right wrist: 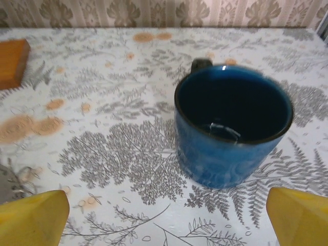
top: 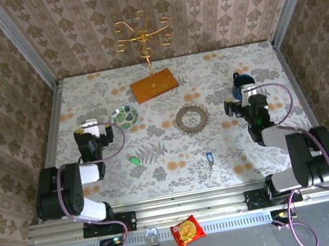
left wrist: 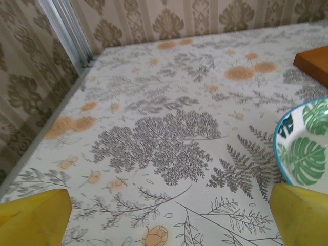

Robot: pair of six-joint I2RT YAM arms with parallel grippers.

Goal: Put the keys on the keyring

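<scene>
One green key (top: 133,160), one blue key (top: 208,158), grey-brown keyring (top: 178,120), green-leaf-patterned bowl (top: 123,116).

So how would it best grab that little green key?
Probably by its green head, coming straight down from above. The green key lies flat, so only its side edges can be pinched. The open left gripper is the nearer one.

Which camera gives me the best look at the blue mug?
The right wrist view: the blue mug sits close and whole, rim, handle and dark inside visible. The top external view shows it small, at the far right, partly behind the right gripper.
</scene>
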